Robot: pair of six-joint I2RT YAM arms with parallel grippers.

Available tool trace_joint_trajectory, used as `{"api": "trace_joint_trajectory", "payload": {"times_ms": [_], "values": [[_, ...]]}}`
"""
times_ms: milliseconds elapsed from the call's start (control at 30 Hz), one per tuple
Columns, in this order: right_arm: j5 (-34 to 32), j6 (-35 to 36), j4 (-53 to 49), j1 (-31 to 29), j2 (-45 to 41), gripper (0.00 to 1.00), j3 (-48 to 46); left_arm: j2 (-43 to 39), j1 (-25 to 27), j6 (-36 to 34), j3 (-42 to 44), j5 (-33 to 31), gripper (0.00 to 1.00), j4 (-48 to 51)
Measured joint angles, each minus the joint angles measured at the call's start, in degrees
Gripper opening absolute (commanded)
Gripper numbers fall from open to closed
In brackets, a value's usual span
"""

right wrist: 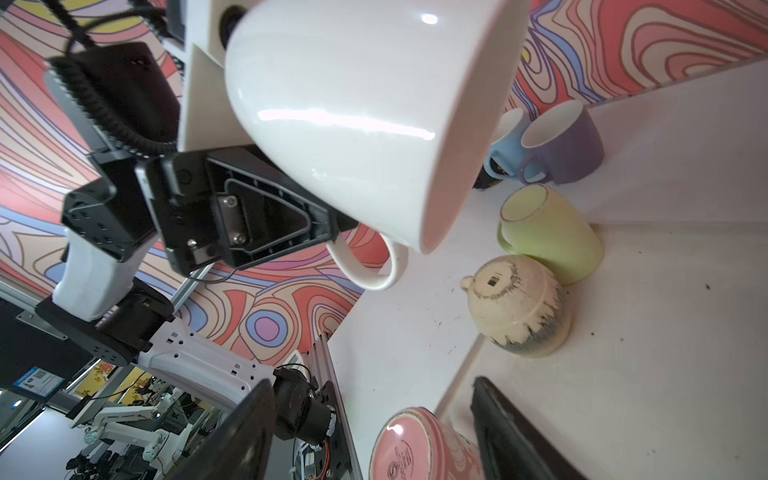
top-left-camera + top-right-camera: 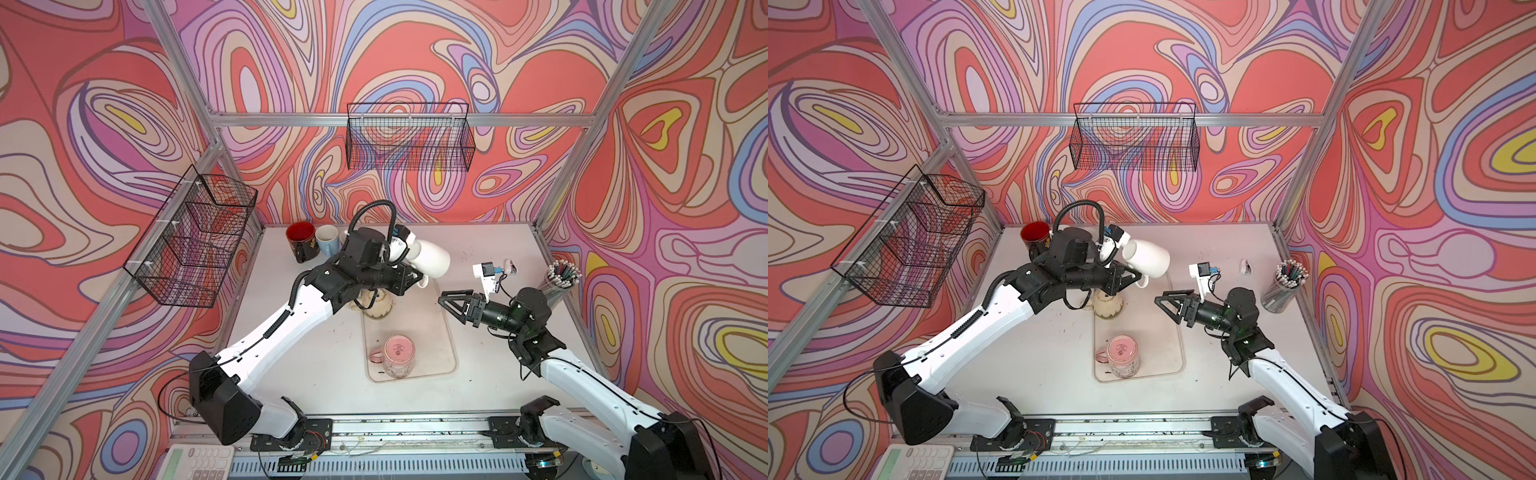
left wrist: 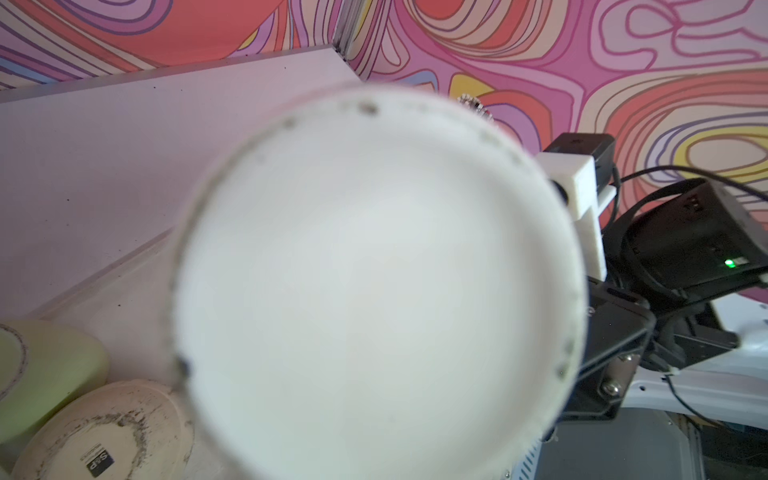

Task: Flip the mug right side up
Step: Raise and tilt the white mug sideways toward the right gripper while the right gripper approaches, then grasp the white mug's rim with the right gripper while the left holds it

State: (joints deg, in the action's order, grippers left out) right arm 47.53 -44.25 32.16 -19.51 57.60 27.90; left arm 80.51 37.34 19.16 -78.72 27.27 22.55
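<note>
One table (image 2: pixel 498 374) carries a mat (image 2: pixel 436 349). Above the mat's far edge the white mug (image 2: pixel 432 259) hangs tilted on its side, seemingly mid-flip, with the left gripper (image 2: pixel 417 277) clamped on its handle (image 1: pixel 374 270) to swing it. Nearby the right gripper (image 2: pixel 449 305) hovers empty, jaws apart, probably ready to steady it.

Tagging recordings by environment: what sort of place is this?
Probably a robot lab's data-collection cell, not a kitchen: aluminium frame around printed swirl panels, mugs staged on a white table, and more robot arms outside it in the right wrist view.
</note>
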Motion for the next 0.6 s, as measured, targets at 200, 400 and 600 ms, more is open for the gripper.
{"api": "trace_joint_trajectory", "payload": {"times_ms": [200,400,600], "values": [[2.45,-5.88,10.95,0.00,4.63,0.75,0.17,-2.62,-0.92,2.78,2.62,4.70,0.00,-5.57],[3.65,-9.57,17.51,0.00,8.66,0.79,1.90,-4.92,-1.44,6.08,5.77,8.26,0.00,-11.43],[5.07,-13.38,24.48,0.00,12.79,0.70,4.59,-4.94,-1.86,8.74,8.00,9.97,0.00,-17.18]]}}
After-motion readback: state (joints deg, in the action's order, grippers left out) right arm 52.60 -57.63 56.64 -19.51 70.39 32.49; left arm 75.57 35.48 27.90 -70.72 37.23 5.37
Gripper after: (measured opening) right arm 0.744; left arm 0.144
